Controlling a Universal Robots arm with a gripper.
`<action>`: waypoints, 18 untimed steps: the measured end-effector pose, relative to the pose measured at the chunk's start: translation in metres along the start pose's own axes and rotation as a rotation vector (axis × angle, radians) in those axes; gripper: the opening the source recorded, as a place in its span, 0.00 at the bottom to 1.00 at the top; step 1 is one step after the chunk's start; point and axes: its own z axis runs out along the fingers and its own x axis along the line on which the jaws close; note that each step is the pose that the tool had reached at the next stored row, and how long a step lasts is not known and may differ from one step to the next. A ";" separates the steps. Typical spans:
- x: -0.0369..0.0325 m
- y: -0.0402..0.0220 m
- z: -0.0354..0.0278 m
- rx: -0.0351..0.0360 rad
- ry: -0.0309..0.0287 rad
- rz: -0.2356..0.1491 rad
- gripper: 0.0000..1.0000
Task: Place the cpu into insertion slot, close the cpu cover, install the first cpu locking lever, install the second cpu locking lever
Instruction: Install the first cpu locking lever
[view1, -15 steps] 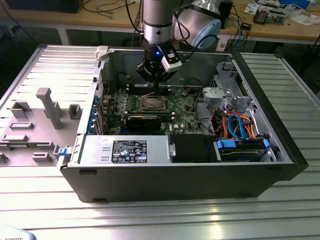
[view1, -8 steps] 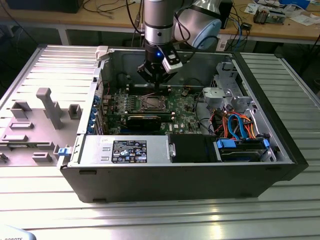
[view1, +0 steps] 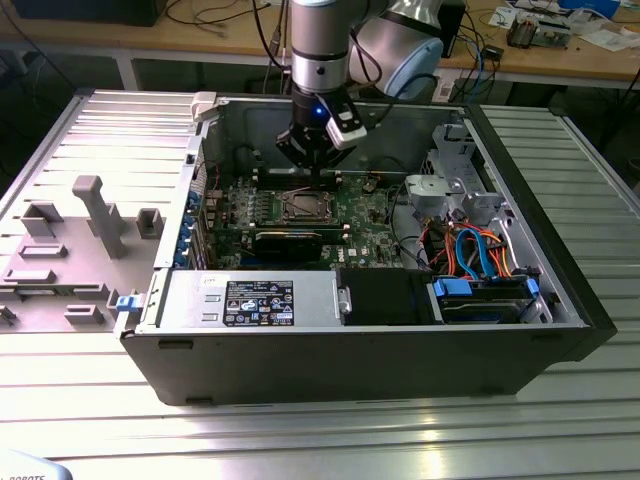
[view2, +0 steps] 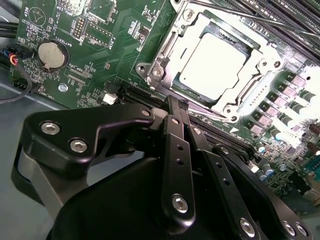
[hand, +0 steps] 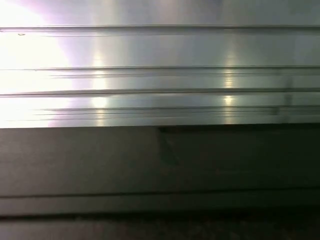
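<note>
cpu (view2: 215, 62) is seated at motherboard's (view2: 125, 55) middle, cover (view2: 159, 64) lowered over it; latching can't be judged. gripper (view2: 176, 105) is held pressed together, empty, just beside cover.

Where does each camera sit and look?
Exterior view: off the arm, looks down into the black computer case; black gripper inside.
Second wrist view: on the wrist, past the gripper, at the square silver-grey cpu in its silvery cpu cover.
First wrist view: on the wrist, faces ribbed silvery metal.
Exterior and second wrist views share gripper, green motherboard.
</note>
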 end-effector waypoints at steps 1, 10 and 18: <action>-0.0003 0.0001 0.0006 -0.0004 -0.0002 0.000 0.11; -0.0020 0.0003 0.0033 -0.0005 -0.0001 0.001 0.11; -0.0021 -0.0006 0.0035 -0.0150 0.0000 0.004 0.11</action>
